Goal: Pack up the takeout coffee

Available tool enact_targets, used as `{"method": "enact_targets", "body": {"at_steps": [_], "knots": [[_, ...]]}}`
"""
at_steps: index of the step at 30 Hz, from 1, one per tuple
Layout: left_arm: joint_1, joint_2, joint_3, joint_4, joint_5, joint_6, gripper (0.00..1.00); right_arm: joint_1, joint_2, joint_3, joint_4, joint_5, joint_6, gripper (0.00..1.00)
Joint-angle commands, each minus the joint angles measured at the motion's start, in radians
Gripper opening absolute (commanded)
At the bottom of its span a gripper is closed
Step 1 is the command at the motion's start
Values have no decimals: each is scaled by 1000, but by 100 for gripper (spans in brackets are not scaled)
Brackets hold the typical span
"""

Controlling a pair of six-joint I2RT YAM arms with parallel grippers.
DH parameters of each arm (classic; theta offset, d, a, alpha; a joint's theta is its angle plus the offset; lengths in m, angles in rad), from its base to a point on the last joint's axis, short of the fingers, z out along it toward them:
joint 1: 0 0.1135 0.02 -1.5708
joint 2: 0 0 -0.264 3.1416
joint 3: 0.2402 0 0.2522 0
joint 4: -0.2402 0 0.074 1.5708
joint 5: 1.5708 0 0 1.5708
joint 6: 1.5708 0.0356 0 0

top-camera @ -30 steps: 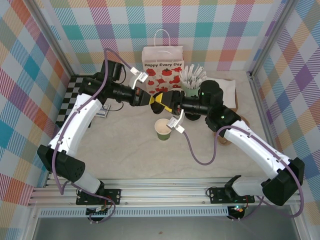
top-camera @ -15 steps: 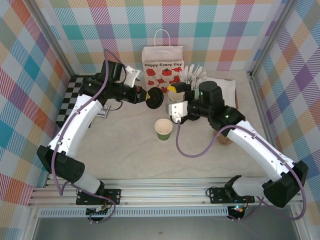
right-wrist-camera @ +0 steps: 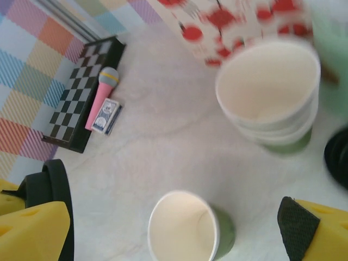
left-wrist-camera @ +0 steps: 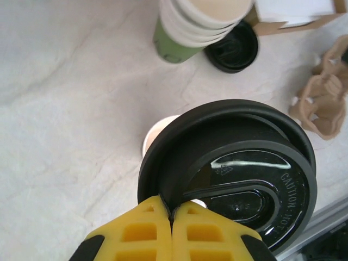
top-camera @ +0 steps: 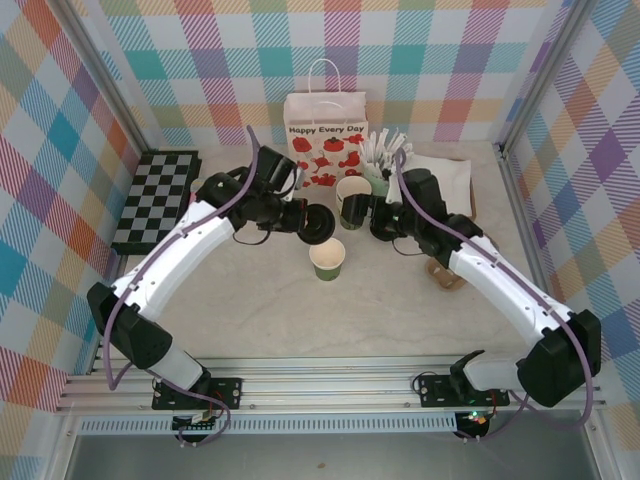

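- Coffee cup [top-camera: 328, 259], dark green with a cream inside, stands upright and uncovered on the bench [top-camera: 250, 300], in front of the white paper bag [top-camera: 325, 140] and well apart from it.
- Its black lid [top-camera: 320, 223] is not on it: the left gripper [top-camera: 306, 220] has its yellow fingers [left-wrist-camera: 141, 234] pinched tight on the lid's rim.
- From the left wrist view the lid [left-wrist-camera: 239, 174] hangs over the cup [left-wrist-camera: 155, 138] and hides most of its mouth; whether the two touch I cannot tell.
- The right gripper [top-camera: 371, 217] is spread as wide as it goes and holds nothing. It hovers between the open cup and a stack of green cups [top-camera: 352, 200].
- In the right wrist view the cup [right-wrist-camera: 187, 231] sits between the parted fingers of that gripper [right-wrist-camera: 174, 217], with the stack [right-wrist-camera: 272, 92] further off, near the bag [right-wrist-camera: 234, 22].
- A second black lid [left-wrist-camera: 234, 49] lies flat on the bench, just beside the stack [left-wrist-camera: 190, 27].
- A pale mint cup of white sticks [top-camera: 385, 160] stands right of the bag.
- A checkerboard [top-camera: 160, 195] lies at the far left; a pink microphone [right-wrist-camera: 100, 98] rests beside it [right-wrist-camera: 70, 119], and a card deck [right-wrist-camera: 106, 117] lies beside it.
- A brown cardboard cup carrier [left-wrist-camera: 326, 98] lies to the right.
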Motion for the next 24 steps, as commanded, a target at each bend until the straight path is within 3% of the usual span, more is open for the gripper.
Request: {"method": "enact_targets", "body": {"at_steps": [1, 6, 10, 17, 24], "knots": [[-20, 62, 29, -97, -63, -132, 0, -10, 25, -37, -47, -130, 249, 100], [-56, 120, 28, -86, -64, -158, 0, -53, 68, -173, 109, -331, 215, 98], [-78, 165, 28, -80, -74, -182, 0, -58, 77, -274, 180, -318, 169, 95], [-103, 227, 47, -103, -95, -193, 0, -64, 128, -368, 383, -435, 198, 88], [-113, 261, 44, -86, -61, -191, 0, -66, 160, -372, 378, -391, 218, 84]]}}
